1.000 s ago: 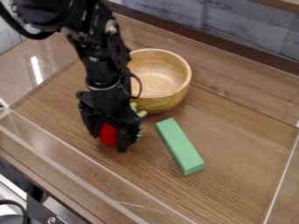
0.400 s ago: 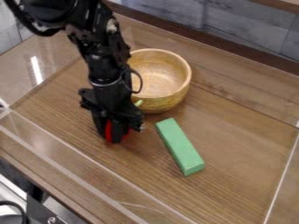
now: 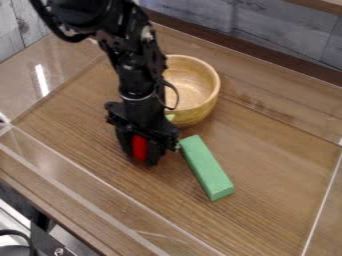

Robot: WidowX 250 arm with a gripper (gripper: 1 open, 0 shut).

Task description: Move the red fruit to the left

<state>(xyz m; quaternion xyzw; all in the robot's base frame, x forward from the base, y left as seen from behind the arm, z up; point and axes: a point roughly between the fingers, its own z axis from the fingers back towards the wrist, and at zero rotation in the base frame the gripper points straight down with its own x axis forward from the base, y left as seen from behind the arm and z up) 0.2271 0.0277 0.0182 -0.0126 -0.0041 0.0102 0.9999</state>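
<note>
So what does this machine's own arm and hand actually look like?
The arm is black all over, built from chunky, blocky segments joined end to end. A thin dark cable loops out beside it. The hand at its lower end is also black, with some small greyish patches. I can't make out any lettering or markings.

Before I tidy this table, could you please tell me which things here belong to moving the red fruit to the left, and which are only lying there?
For the job:
- red fruit
- gripper, its fingers around the fruit

Just lying about:
- wooden bowl, behind the arm
- green block
</note>
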